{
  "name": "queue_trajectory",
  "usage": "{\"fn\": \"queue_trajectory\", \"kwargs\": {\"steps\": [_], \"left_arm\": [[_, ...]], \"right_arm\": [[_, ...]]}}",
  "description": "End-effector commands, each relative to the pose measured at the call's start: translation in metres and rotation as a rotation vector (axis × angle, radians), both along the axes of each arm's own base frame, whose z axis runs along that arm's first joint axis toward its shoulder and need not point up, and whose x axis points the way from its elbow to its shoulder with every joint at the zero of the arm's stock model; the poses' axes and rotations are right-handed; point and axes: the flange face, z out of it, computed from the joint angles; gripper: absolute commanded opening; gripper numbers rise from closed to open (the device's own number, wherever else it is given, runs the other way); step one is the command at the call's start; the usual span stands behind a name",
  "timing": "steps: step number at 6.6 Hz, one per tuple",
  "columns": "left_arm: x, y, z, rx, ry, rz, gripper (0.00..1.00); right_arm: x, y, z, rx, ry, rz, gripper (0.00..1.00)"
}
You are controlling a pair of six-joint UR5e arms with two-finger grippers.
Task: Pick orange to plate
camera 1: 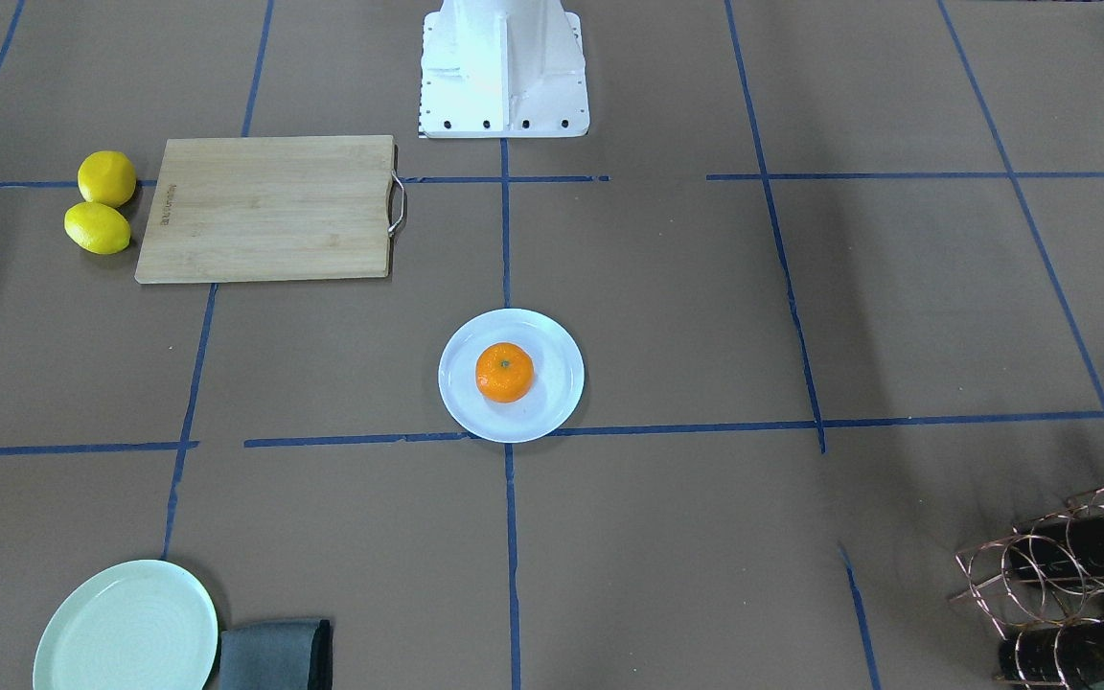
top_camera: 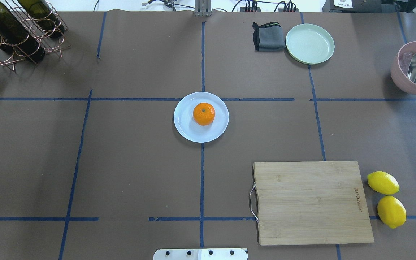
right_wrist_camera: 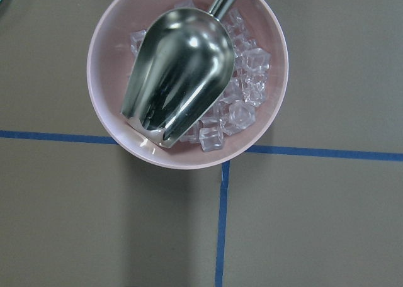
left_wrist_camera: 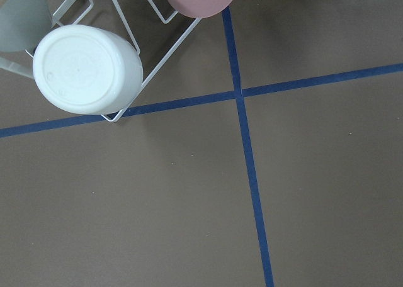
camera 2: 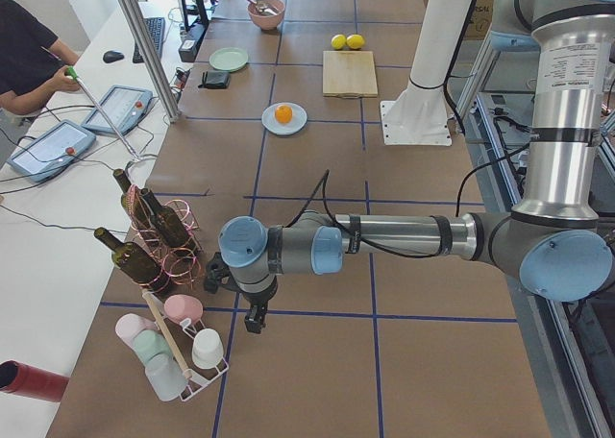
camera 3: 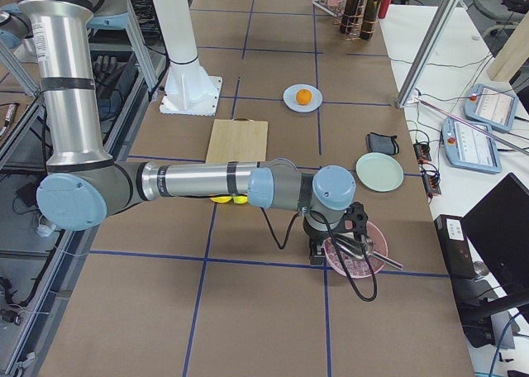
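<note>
A small round bright-orange citrus fruit, the orange (camera 1: 504, 372), sits stem-up just off the middle of a round, glossy, pale bluish-white plate (camera 1: 557, 383) at the centre of the brown paper-covered worktop (camera 1: 667, 316). Judged from this, the placing is done, and nothing appears to be left but to confirm the fruit rests steady.

Both arms hang well apart from the plate, at opposite ends of the worktop. The left end effector (camera 2: 255, 318) hovers over bare paper and the right end effector (camera 3: 318, 249) over a pink bowl (right_wrist_camera: 94, 54). Neither holds the fruit, and both are wide open.

By count:
- **Task items:** one orange, one bluish-white plate.
- **On the robot's right of the plate:**
  - two yellow lemons (camera 1: 106, 178), side by side;
  - one rectangular bamboo cutting board (camera 1: 269, 208) with a metal handle;
  - one pale mint-green plate (camera 1: 126, 628);
  - one folded grey cloth (camera 1: 274, 655) just beside the mint-green plate;
  - the one pink bowl of clear ice cubes, with one steel scoop (right_wrist_camera: 176, 79) lying in it.
- **On the robot's left of the plate:** one copper wire rack (top_camera: 20, 32) holding dark bottles, their number unclear.
</note>
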Motion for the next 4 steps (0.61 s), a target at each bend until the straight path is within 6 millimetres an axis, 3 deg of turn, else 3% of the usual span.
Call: {"fn": "queue_trajectory", "kwargs": {"steps": [1,4], "left_arm": [[0.0,0.0,0.0,0.002,0.0,0.0,1.0],[0.0,0.0,0.001,0.0,0.0,0.0,1.0]], "right_arm": [[-0.001,0.019,0.02,0.055,0.007,0.012,1.0],[-0.001,0.012,0.009,-0.003,0.002,0.094,1.0]]}}
